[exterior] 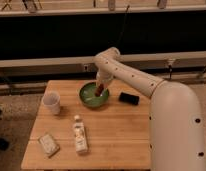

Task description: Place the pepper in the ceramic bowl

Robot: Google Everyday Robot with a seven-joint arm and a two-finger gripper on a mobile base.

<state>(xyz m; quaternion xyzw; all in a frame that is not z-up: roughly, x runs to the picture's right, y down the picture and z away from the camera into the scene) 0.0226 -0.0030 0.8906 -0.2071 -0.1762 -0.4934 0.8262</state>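
The green ceramic bowl (93,95) stands on the wooden table (116,130) near its far edge. My gripper (100,88) reaches down over the bowl from the right, at its inner right side. The dark red-brown pepper (99,91) hangs at the gripper's tip, pointing down into the bowl. The white arm runs from the lower right up and over to the bowl.
A translucent white cup (51,102) stands at the table's left. A flat black rectangular object (129,98) lies right of the bowl. A small bottle (79,134) and a pale packet (48,144) lie near the front left. A railing runs behind the table.
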